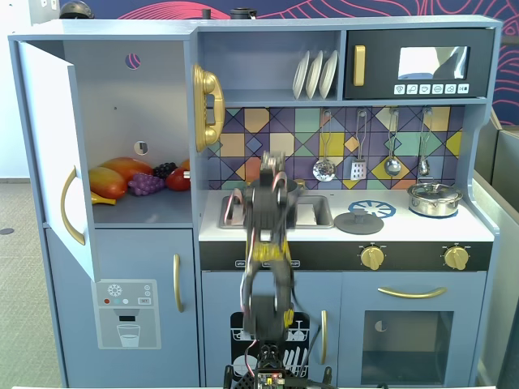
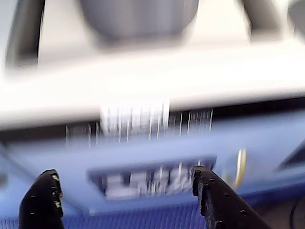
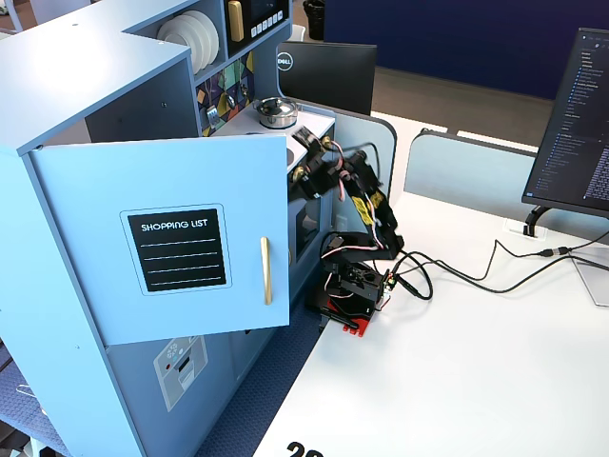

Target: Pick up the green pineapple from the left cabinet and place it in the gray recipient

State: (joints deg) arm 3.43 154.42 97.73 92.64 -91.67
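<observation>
While the arm blurs mid-swing, the gripper shows its fingers spread apart with nothing between them. Just ahead of it sits the gray recipient; the left cabinet stands open off to the gripper's left, presumably for access. I can't spot the green pineapple among its fruit. The cabinet's door reads "SHOPPING LIST"; a monitor says "DELL".

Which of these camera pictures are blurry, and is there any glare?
Wrist view: heavy motion smear throughout, only the open tool half sharp. In a fixed view the arm is smeared, the kitchen crisp, with glare on the microwave window. The other fixed view is sharp.
</observation>
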